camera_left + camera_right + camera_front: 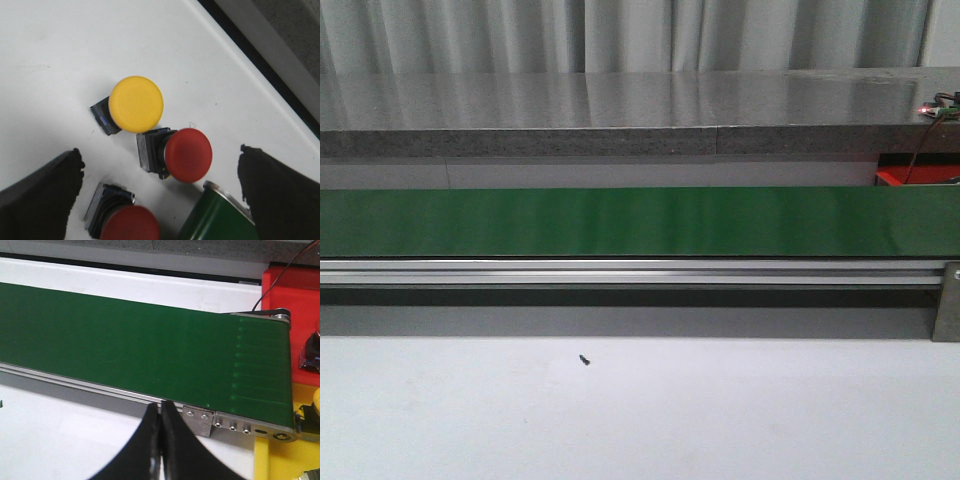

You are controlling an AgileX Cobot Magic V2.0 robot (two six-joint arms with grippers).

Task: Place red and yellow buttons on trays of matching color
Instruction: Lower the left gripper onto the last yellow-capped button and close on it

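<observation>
A green belt (620,222) is seen running bare across the table (640,420), with a red tray (290,315) and a yellow tray (280,460) set at its end, probably to receive sorted pieces. The left gripper (160,192) is held apart over 3 mushroom-capped buttons: 1 yellow button (136,104) and 2 red buttons (188,154). The right gripper (161,440) is pressed together, empty, beside the belt.

Left gripper (160,200): fingers apart, holding nothing
Yellow button (135,104): landmark
Red button (187,154): just beside yellow button
Second red button (129,224): near the first
Green belt's end: near red button
</observation>
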